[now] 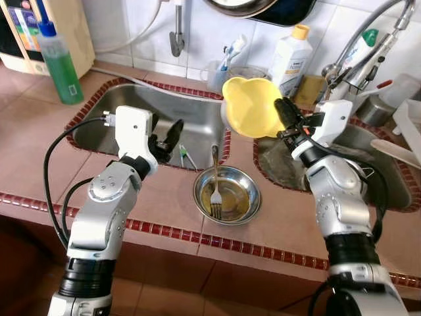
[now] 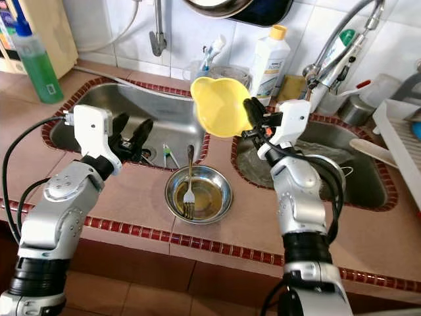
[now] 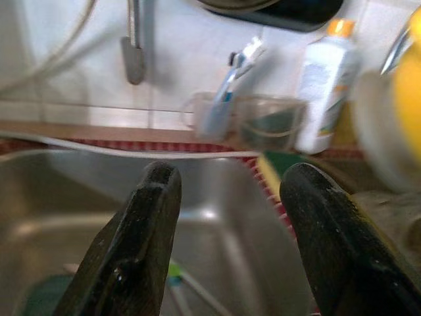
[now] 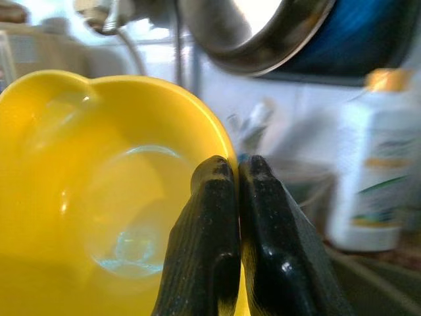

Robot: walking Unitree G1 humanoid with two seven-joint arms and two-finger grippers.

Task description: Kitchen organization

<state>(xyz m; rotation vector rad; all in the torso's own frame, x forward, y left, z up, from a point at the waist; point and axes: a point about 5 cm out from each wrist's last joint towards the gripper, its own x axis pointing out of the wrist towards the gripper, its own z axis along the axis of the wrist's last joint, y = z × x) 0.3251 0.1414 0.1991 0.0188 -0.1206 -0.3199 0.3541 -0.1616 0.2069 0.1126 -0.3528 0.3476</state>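
left claw [image 1: 168, 139] held agape over the left sink basin [image 1: 197, 108], at 9 o'clock | steel bowl [image 1: 226, 195] with fork [image 1: 215, 191] set on the worktop [image 1: 276, 227], centre | yellow bowl [image 1: 251, 107] pinched by its rim in the right claw [image 1: 287, 113], raised at 1 o'clock between the basins

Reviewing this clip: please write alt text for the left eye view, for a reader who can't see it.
The right gripper holds a yellow bowl by its rim, tilted in the air between two sinks set in a tiled counter. The open left gripper hovers over the left sink; a steel bowl holding a fork sits on the counter.
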